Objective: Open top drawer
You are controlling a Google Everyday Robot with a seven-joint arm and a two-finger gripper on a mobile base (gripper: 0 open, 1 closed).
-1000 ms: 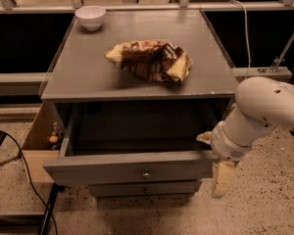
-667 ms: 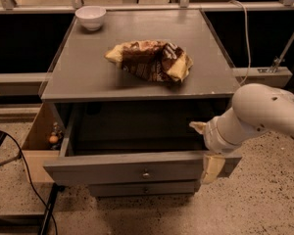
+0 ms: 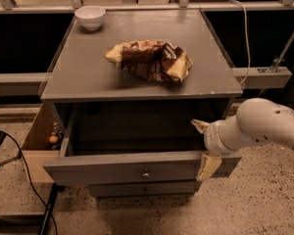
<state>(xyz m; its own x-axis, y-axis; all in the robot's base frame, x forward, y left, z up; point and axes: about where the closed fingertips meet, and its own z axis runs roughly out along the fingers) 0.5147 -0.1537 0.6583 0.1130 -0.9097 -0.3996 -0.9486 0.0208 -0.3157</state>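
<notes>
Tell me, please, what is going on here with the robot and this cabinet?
The robot's gripper is at the picture's right end of the top drawer, by its front panel and away from the knob. The drawer stands pulled well out, so the opening looks largely done. On the cabinet top lie a crumpled snack bag and a white bowl.

The top drawer (image 3: 122,166) is in the lower centre of the frame. It is a wide grey wooden drawer, and it stands pulled far out from the cabinet (image 3: 137,75), so its dark inside shows from above. Its front panel runs almost level across the frame, a little lower on the left end. A small round metal knob (image 3: 146,174) sits in the middle of this front. The gripper (image 3: 205,148) is at the right end of the front, its fingers (image 3: 208,166) spread apart, one inside the drawer and one before the panel.
</notes>
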